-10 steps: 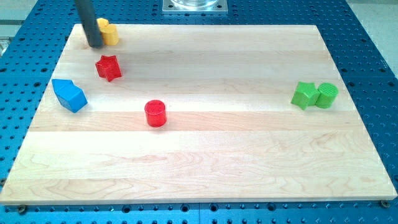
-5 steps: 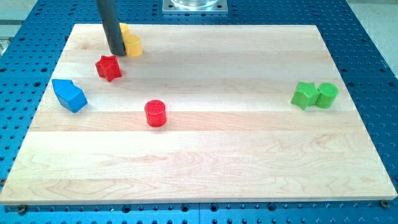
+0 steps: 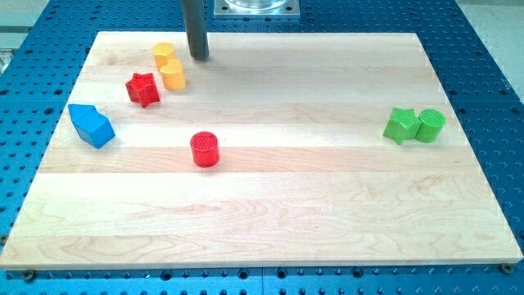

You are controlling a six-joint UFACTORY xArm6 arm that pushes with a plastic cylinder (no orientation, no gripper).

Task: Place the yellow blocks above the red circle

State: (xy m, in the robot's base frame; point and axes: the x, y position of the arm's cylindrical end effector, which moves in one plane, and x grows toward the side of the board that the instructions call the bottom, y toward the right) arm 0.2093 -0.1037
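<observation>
Two yellow blocks stand at the board's upper left: one yellow block (image 3: 164, 54) behind, and a second yellow block (image 3: 173, 74) just below and right of it, touching or nearly so. The red circle (image 3: 205, 149) sits lower, left of the board's middle. My tip (image 3: 200, 57) rests on the board just right of the yellow blocks, apart from them, well above the red circle.
A red star (image 3: 142, 88) lies just left of the yellow blocks. A blue block (image 3: 91, 124) sits near the left edge. A green star (image 3: 400, 124) and a green cylinder (image 3: 431, 125) touch at the right. The wooden board (image 3: 270, 213) lies on a blue perforated table.
My tip has swept from the far upper left to the right, passing the yellow blocks. The yellow blocks slid right and a little down, and both now show fully.
</observation>
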